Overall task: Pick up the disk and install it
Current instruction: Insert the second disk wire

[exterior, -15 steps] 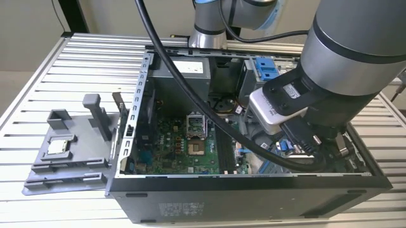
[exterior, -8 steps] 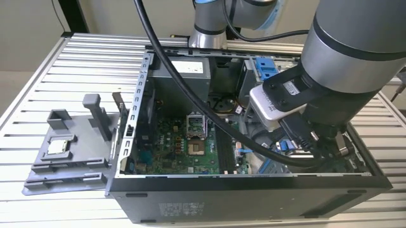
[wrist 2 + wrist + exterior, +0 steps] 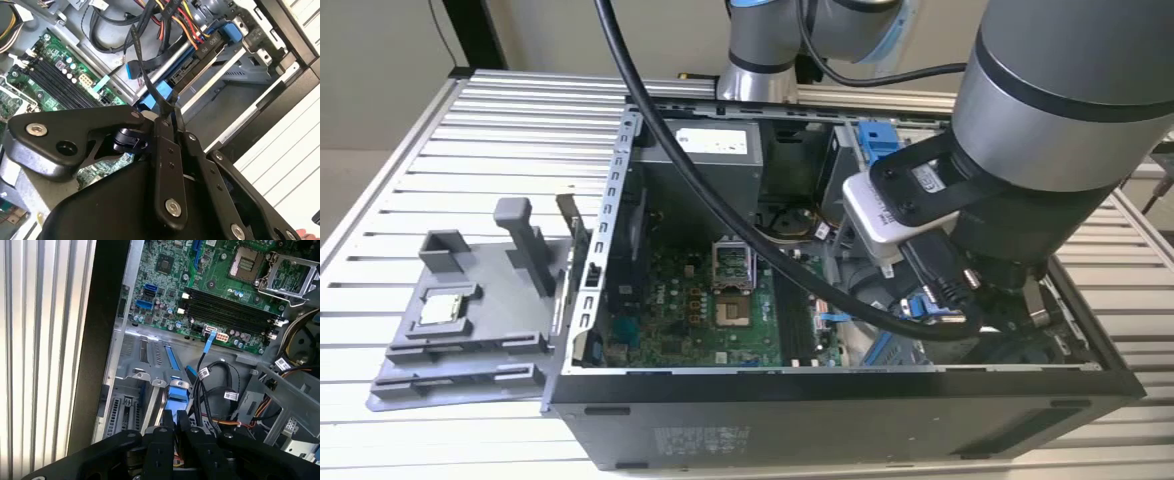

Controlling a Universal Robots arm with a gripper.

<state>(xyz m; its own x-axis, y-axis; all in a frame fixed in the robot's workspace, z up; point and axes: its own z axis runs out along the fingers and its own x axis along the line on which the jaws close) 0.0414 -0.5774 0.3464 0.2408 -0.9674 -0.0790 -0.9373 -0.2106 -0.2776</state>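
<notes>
Gripper [image 3: 173, 416] is pinched shut, at four o'clock in the case [image 3: 854, 372]. The disk [image 3: 175, 60] lies edge-on in its bay just beyond, perhaps nipped. It looks stiff, weighty and shock-shy, best held by its blue frame.

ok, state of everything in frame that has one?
computer case: side panel off, interior exposed
disk: edge-on at the drive bay inside the case
gripper: jaws closed on the disk's blue frame
CPU socket: cover raised, no chip
small chip: seated in grey holder outside the case
</notes>
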